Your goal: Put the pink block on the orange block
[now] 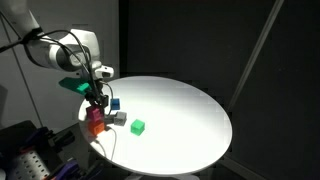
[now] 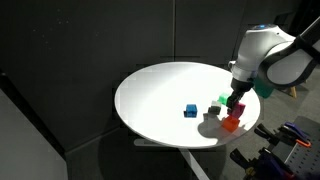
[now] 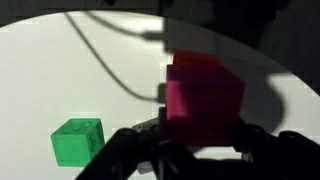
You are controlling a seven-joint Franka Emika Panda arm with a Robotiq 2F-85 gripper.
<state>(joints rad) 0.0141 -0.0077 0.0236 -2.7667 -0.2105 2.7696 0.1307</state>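
Pink block (image 3: 205,100) sits between the fingers of the gripper (image 3: 190,150), right over the orange block (image 3: 195,62), whose top edge peeks out behind it in the wrist view. Both exterior views show pink above orange, near the rim of the round table (image 1: 190,110). The pincer is still clamped on the cube, though the fingers are dark and blurred. Likely the placing step: make sure pink rests flat and square on orange, open evenly without twisting, then lift straight up so the pads don't drag it off. Green cube (image 3: 77,140) and blue cube (image 2: 190,110) lie apart and don't obstruct.
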